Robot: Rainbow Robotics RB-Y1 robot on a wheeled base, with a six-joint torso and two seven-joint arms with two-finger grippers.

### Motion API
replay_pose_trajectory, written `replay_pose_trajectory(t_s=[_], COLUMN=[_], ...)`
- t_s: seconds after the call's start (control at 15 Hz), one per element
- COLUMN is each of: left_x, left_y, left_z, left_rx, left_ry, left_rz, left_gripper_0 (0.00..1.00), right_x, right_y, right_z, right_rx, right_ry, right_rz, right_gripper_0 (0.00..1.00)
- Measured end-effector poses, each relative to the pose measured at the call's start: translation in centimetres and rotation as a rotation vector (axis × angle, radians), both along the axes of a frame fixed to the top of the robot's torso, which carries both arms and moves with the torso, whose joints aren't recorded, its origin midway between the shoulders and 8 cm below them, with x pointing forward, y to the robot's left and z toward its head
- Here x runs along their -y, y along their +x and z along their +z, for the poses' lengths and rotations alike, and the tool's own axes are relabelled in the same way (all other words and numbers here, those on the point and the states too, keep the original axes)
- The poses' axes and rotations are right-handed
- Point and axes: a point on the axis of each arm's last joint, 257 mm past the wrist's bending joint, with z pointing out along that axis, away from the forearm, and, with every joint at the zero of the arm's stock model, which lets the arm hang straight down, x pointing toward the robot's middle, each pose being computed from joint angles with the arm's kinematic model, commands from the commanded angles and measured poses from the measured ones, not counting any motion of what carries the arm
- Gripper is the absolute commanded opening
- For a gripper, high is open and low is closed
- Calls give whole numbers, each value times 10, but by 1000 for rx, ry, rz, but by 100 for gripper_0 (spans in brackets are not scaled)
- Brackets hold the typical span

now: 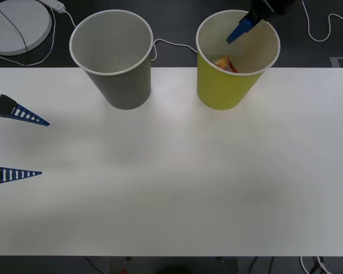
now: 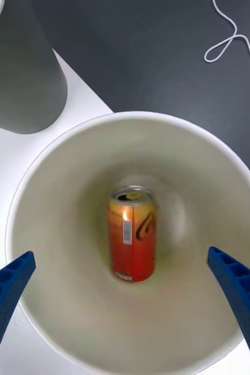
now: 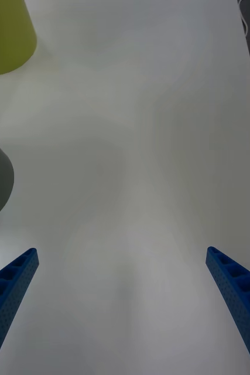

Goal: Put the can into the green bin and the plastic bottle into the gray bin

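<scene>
Right gripper (image 2: 125, 293) hangs over the mouth of the green bin (image 1: 217, 91), fingers spread wide, nothing between them. Front view catches just one blue fingertip of it above the bin's far rim, so the spread is read from the right wrist view, where both fingers sit at the two corners. Can (image 2: 132, 233) is inside the green bin, at the bottom, label and barcode facing up toward the wrist camera, silver-gold top visible at one end; whether it stands or lies I cannot tell from straight above. Front view gives only an orange patch of the can (image 1: 227, 63) low against the inner wall.

Gray bin (image 1: 121, 85) stands upright on the white table (image 1: 177, 188), just beside the green bin, apart from it, both near the table's far edge. Right wrist view shows the gray bin's outer wall next to the green bin's white rim. Gray bin's pale inside looks bare from the front view.

Left gripper (image 1: 43, 147) is parked well above the table at the robot's left edge, fingers wide apart and holding nothing. Left wrist view shows bare table between them, with slivers of both bins' bases farther off.

White cable (image 1: 171, 43) runs on the dark floor behind the bins.
</scene>
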Motion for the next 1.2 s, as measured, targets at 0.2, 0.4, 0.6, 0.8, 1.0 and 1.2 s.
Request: replay_pose_trajectory(t_s=[0.2, 0.4, 0.6, 0.8, 1.0, 1.2], left_x=[0, 0, 0, 0, 0, 0], left_y=[0, 0, 0, 0, 0, 0], left_z=[0, 0, 0, 0, 0, 0], left_rx=[0, 0, 0, 0, 0, 0], left_ry=[0, 0, 0, 0, 0, 0], left_rz=[0, 0, 0, 0, 0, 0], left_gripper_0=[100, 100, 100, 100, 100, 100], right_x=[11, 24, 47, 69, 91, 107], right_y=[-14, -36, -61, -88, -114, -131], right_z=[11, 20, 21, 28, 21, 7], right_rx=[-10, -39, -43, 6, 51, 91], right_ry=[-14, 13, 63, 85, 118, 145], right_rz=[24, 78, 186, 280, 354, 429], right_gripper_0=[100, 100, 100, 100, 100, 100])
